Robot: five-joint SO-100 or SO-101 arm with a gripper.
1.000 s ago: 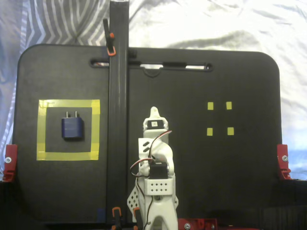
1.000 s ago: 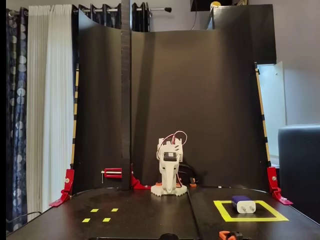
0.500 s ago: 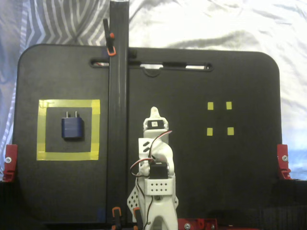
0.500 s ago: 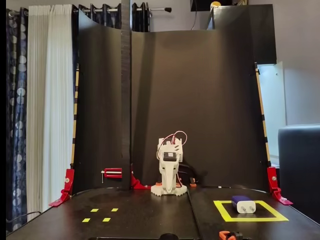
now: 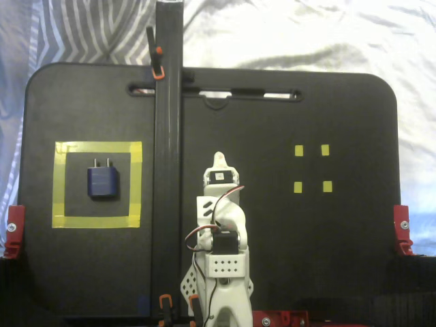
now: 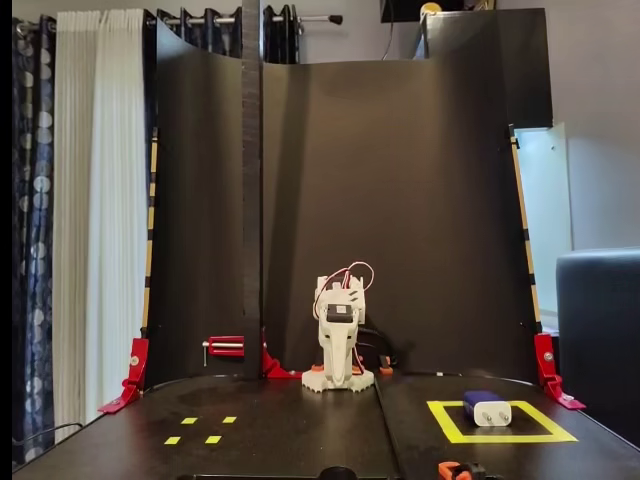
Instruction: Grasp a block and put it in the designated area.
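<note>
Gripper [image 5: 218, 162] folded over the arm's base at the board's [image 5: 272, 272] near edge, jaws too small to read

With the block [image 5: 103, 182] already flat inside the yellow taped square [image 5: 97, 147] by the board's left edge, any fresh reach risks knocking it back across the tape

You're set up in a home room, not a lab. Curtains [image 6: 80, 200] hang on a rod at 9 o'clock in a fixed view, an upholstered dark chair arm [image 6: 598, 330] sits at 3 o'clock. In the top-down fixed view, the black board [image 5: 286, 238] lies on rumpled white bedding [image 5: 306, 34] at 12 o'clock, striped fabric [image 5: 88, 30] at 11. Red clamps [image 5: 402, 228] and a curved black backdrop [image 6: 400, 200] look hobby-built.
</note>
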